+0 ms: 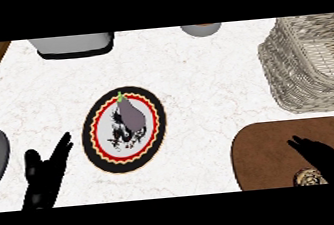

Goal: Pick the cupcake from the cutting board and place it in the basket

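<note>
Cupcake (306, 176): sitting on cutting board (269, 145), half under right hand (329, 159)
Right hand: fingers lying straight, gripping nothing
Plate (90, 127): carrying an eggplant (131, 115)
Basket (285, 74): standing beyond board

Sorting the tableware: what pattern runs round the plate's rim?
The plate has a black rim with a red-and-yellow zigzag ring; head view.

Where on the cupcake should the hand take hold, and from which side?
Probably round its sides, from above: the cupcake sits at the near edge of the cutting board, round top facing up, with the right hand close beside it.
</note>
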Controlling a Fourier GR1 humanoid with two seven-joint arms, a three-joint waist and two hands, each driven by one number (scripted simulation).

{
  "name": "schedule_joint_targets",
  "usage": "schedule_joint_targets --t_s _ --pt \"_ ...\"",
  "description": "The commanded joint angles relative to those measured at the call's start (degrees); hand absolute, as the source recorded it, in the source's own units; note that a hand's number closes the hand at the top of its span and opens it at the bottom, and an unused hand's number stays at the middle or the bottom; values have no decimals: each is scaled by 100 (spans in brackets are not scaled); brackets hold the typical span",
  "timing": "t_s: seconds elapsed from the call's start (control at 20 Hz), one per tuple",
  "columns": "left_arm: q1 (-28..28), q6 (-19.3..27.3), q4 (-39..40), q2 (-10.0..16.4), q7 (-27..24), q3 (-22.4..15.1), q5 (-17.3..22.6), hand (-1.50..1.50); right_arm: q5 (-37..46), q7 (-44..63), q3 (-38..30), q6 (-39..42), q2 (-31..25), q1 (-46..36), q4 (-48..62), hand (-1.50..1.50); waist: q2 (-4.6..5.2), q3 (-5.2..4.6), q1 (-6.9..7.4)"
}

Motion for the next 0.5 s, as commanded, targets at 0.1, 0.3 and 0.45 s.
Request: schedule_joint_targets --t_s 0.1,0.3,0.45 --pt "12 -87 290 -254 82 -67 -104 0 -29 -233 -294 -21 32 -435 564 -150 35 -35 7" --pt "246 -175 60 -171 109 90 -84 0 343 -623 -59 -319 -116 -71 476 150 28 -34 7" --pt "143 -307 342 -158 -51 194 -11 0 942 -669 383 -1053 100 -349 911 150 34 -32 32"
